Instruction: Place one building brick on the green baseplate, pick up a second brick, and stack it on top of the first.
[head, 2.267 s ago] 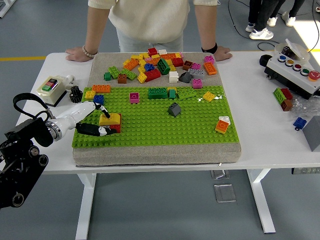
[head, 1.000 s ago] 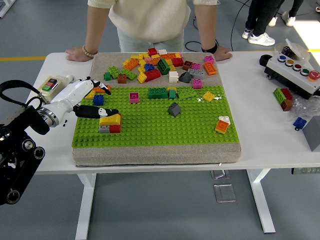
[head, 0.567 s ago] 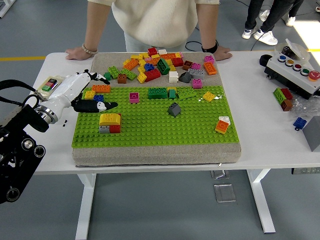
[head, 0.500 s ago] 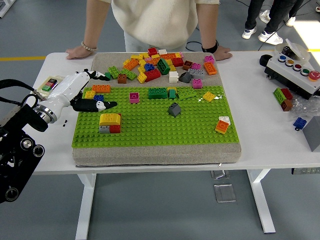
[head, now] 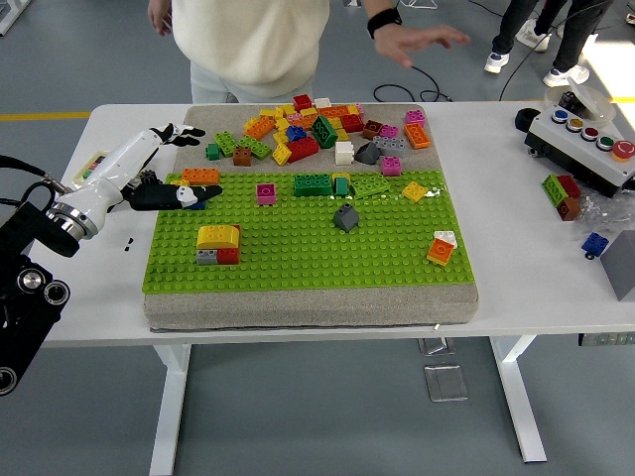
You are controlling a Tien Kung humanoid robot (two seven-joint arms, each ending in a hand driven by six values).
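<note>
Green baseplate (head: 317,248) centred in frame on a grey pad (head: 298,309), itself on the white table (head: 526,258). Yellow brick (head: 218,236) seated at lower left of the plate on top of a low red-and-grey base (head: 217,256); stack upright, untouched.

Left hand (head: 159,169) at upper left of frame, over the plate's left edge, well apart from the stack. Fingers (head: 177,132) spread and relaxed, nothing held; dark thumb (head: 187,196) pointing right across the plate's corner. Orange brick (head: 200,176) and a blue one beside it partly covered by the hand (blue one hard to make out). Control box (head: 87,167) at far left mostly hidden behind the forearm. Black arm housing cut off by the left edge. Right hand nowhere in frame.

Loose brick pile (head: 317,127) along the pad's top strip; individual shapes too crowded to separate. Scattered on the plate: pink brick (head: 266,192), dark green brick (head: 313,184), grey sloped piece (head: 345,217), orange-and-white piece (head: 441,247) tilted at right.

Person at top of frame, torso only, head cut off. One hand (head: 415,42) raised clear of the table at upper right, blurred; the other (head: 159,15) barely visible at top left.

Button panel (head: 587,139) at right edge, partly cropped.
</note>
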